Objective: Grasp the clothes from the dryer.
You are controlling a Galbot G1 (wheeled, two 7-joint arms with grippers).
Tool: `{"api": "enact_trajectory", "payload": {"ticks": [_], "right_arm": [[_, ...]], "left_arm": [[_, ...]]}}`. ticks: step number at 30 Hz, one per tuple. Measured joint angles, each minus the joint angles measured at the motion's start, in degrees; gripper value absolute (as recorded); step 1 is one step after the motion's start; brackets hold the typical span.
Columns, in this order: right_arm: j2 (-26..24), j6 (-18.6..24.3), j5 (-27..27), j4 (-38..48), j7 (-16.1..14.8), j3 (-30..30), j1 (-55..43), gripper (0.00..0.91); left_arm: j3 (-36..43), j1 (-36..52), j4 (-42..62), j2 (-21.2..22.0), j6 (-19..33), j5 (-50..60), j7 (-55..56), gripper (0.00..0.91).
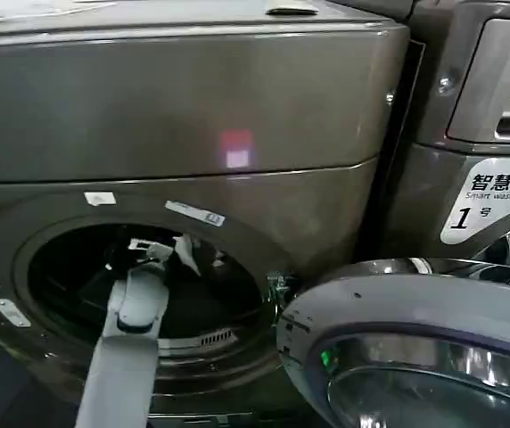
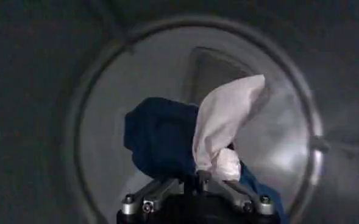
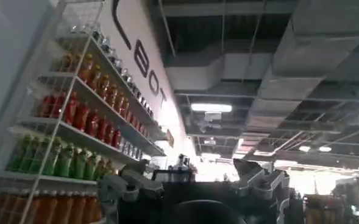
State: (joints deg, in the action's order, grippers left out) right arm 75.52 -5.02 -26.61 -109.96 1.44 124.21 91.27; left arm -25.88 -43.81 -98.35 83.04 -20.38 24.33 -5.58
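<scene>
Inside the dryer (image 1: 193, 134) mouth, the left pincer (image 2: 199, 178) grips the clothes (image 2: 225, 125). Beside them lies a blue garment (image 2: 158, 137). The raised right pincer (image 3: 194, 182) is open.

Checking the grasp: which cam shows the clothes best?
Left wrist view: the clothes stand pinched in the left gripper, bright against the dryer drum and a blue garment. Head view catches a small white scrap. Right wrist view faces drink shelves.

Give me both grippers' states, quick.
Left gripper: shut on the white cloth, inside the dryer drum.
Right gripper: open, holding nothing, pointed away at drink shelves.
</scene>
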Motion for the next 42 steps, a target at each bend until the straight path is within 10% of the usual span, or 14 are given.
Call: {"api": "enact_trajectory", "payload": {"ticks": [42], "right_arm": [[-0.16, 0.13, -2.36, -2.55, 2.25, 0.17, 0.24, 0.907]], "left_arm": [[-1.97, -6.91, -5.49, 4.79, -5.98, -16.92, 17.68, 0.0]]}}
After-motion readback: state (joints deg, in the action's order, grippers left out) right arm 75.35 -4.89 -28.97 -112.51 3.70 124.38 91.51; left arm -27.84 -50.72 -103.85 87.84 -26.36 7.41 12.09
